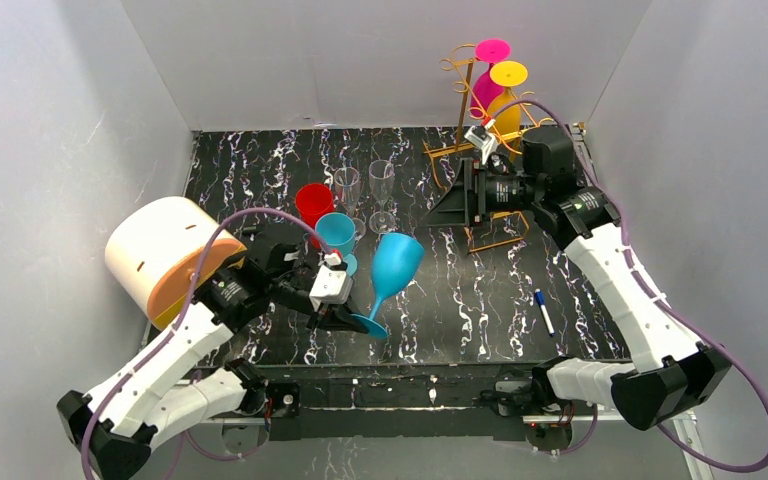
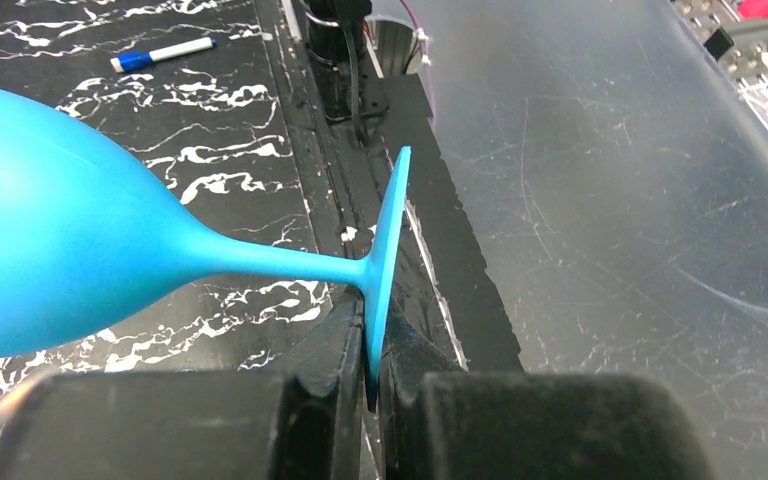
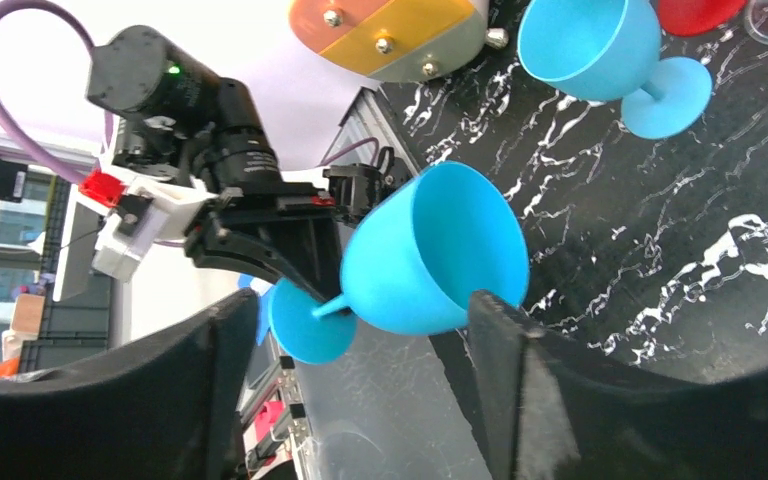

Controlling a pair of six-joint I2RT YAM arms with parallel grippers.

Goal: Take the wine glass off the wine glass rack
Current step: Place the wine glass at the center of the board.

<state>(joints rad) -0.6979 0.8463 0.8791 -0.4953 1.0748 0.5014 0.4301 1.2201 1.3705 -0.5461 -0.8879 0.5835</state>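
Observation:
A blue wine glass (image 1: 396, 262) leans over the middle of the table, away from the wine glass rack (image 1: 460, 85). My left gripper (image 1: 357, 322) is shut on the rim of its foot (image 2: 384, 240), with the bowl (image 2: 50, 240) reaching out sideways. The gold wire rack stands at the back right, and a pink glass (image 1: 487, 85) and a yellow glass (image 1: 507, 98) hang upside down on it. In front of the rack, my right gripper (image 1: 440, 205) is open and faces the blue glass (image 3: 440, 250), with nothing between its fingers (image 3: 505, 340).
A white and orange round container (image 1: 165, 250) sits at the left. A red cup (image 1: 313, 203), a small blue goblet (image 1: 337, 235) and two clear flutes (image 1: 348, 185) stand mid-table. A blue-capped pen (image 1: 544, 310) lies at the right front.

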